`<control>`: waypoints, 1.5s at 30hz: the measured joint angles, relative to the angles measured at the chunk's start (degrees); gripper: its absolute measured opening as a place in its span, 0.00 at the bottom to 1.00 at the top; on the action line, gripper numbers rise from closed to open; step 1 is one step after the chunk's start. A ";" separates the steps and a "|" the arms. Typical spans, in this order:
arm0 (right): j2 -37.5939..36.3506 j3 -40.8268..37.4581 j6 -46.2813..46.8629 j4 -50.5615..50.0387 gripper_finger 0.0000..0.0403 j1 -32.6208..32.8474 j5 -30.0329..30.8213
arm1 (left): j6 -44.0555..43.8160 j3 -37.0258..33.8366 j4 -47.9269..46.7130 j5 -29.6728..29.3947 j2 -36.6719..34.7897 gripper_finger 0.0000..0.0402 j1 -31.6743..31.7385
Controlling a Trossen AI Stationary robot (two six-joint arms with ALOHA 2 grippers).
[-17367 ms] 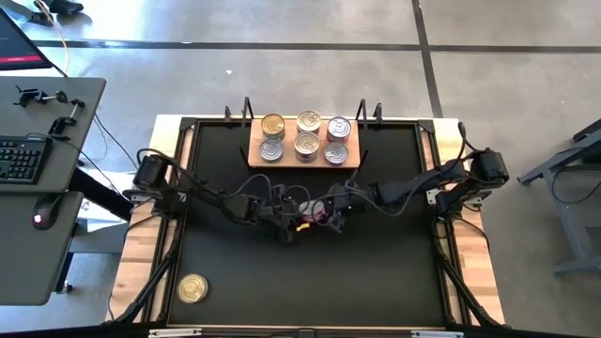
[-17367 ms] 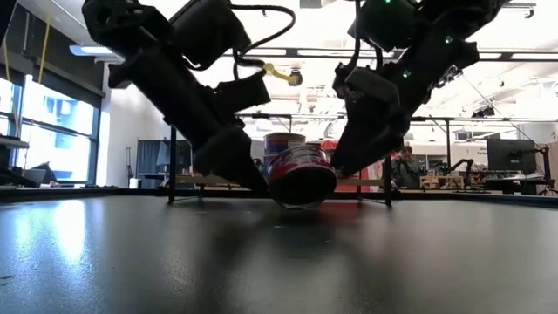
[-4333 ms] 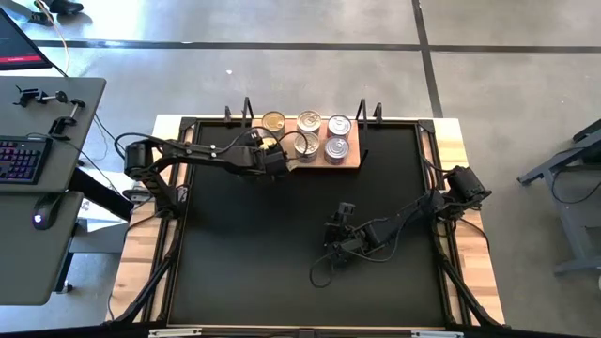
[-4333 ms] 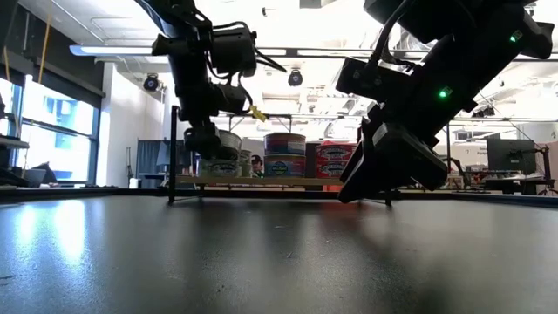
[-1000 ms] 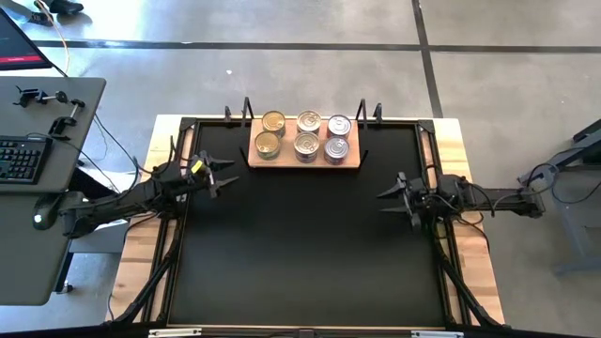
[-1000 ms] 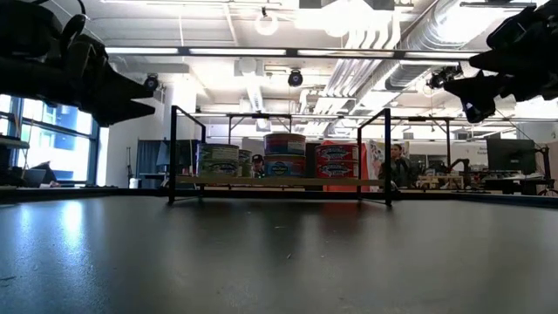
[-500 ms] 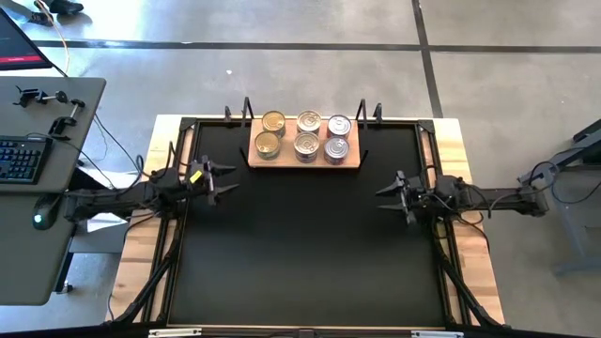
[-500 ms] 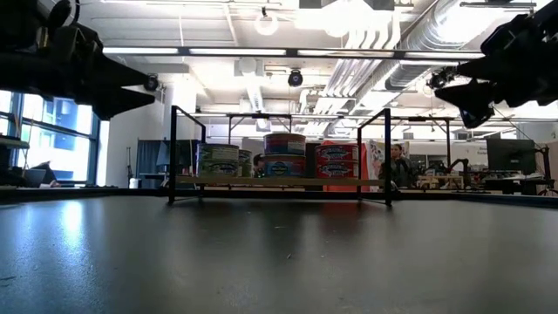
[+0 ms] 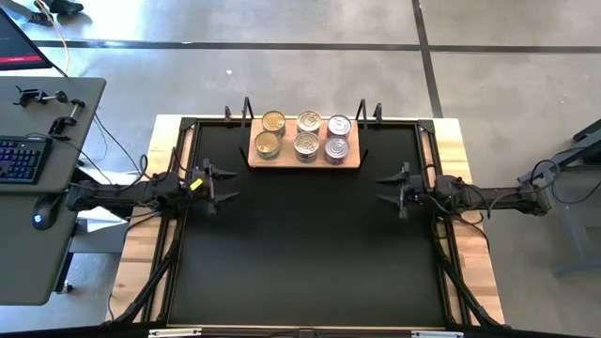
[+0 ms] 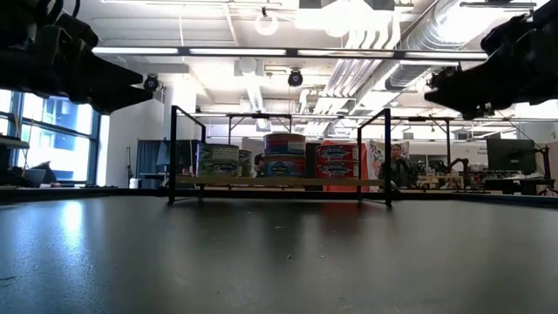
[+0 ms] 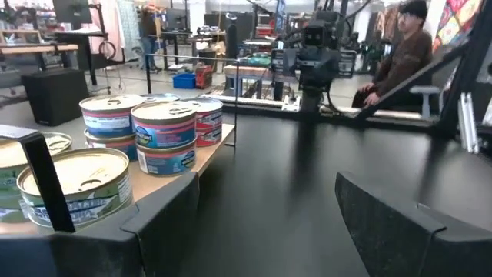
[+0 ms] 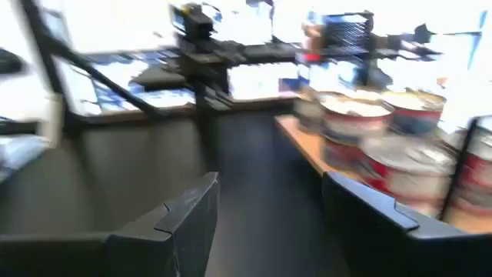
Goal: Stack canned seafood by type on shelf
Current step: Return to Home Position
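Note:
The canned seafood point(image 9: 306, 144) stands on the light-brown shelf point(image 9: 349, 161) at the table's far middle, six lids in two rows of three. In the low view the tins point(image 10: 285, 153) form low stacks of two on the board. My left gripper point(image 9: 225, 184) hovers open at the table's left edge, pointing level toward the right, clear of the tins point(image 11: 161, 135). My right gripper point(image 9: 383, 189) hovers open at the right edge, pointing level toward the left, with the tins point(image 12: 369, 127) off to one side. Nothing lies between either pair of fingers.
Black tabletop point(image 9: 300, 253) spreads between the two grippers and toward the near edge. Thin black uprights point(image 10: 173, 153) stand at the shelf's ends. A desk with a keyboard point(image 9: 19, 160) is left of the table. A seated person point(image 11: 400, 54) shows in the room beyond.
My left arm has swung away from the shelf toward the table's near edge, so its gripper now points straight across to the right instead of slanting at the tins. My right gripper has rolled a little in place. Both stay open, and the tins have not moved.

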 joint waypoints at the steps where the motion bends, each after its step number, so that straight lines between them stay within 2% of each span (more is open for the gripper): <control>1: 0.00 0.00 0.00 -1.12 0.56 0.00 1.73 | 0.85 0.00 0.00 0.01 0.25 0.74 0.00; 8: 0.28 0.02 0.20 -1.06 0.56 0.00 2.14 | 12.72 0.00 0.35 0.02 1.82 0.74 0.02; 12: 0.44 0.02 2.13 -1.40 0.56 0.00 0.34 | 5.12 -0.02 0.02 0.09 1.81 0.74 0.09; 17: 0.44 0.02 0.16 -2.50 0.56 0.04 -5.32 | 5.70 -0.02 -0.17 0.94 1.78 0.74 0.09; 31: 0.44 0.07 1.24 -2.64 0.56 0.00 -5.36 | 4.13 0.42 -1.33 1.67 0.98 0.73 0.09; 37: 0.44 0.07 0.69 -2.70 0.56 0.02 -5.36 | 3.64 0.42 -0.14 5.66 -3.16 0.73 0.04; 45: 0.44 0.09 4.97 -2.74 0.56 0.00 -5.34 | 3.73 0.42 -1.75 4.26 -3.80 0.73 0.05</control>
